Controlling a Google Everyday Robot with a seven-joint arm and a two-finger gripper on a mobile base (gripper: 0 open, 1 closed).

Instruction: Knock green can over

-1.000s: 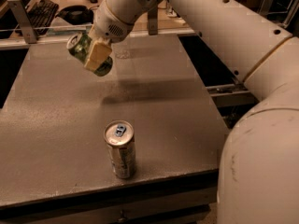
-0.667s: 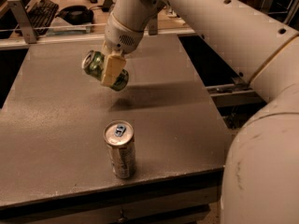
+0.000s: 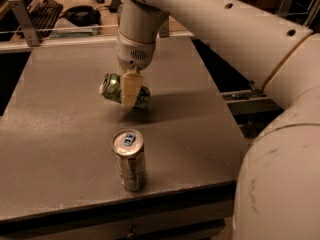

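The green can is light green with a silver top and lies tilted on its side in mid-table, its top facing left. My gripper hangs from the arm above and is shut on the green can around its middle, with one cream finger across the can's front. The can's right end sticks out past the finger, low over the grey table; I cannot tell whether it touches the surface.
A slim silver-beige can with a blue tab stands upright near the table's front edge, just in front of the gripper. A keyboard and a dark object lie on the desk behind. The table edge drops off at right.
The gripper has carried the green can from the back of the table toward the middle and lower, closer to the standing can. The standing can has not moved.
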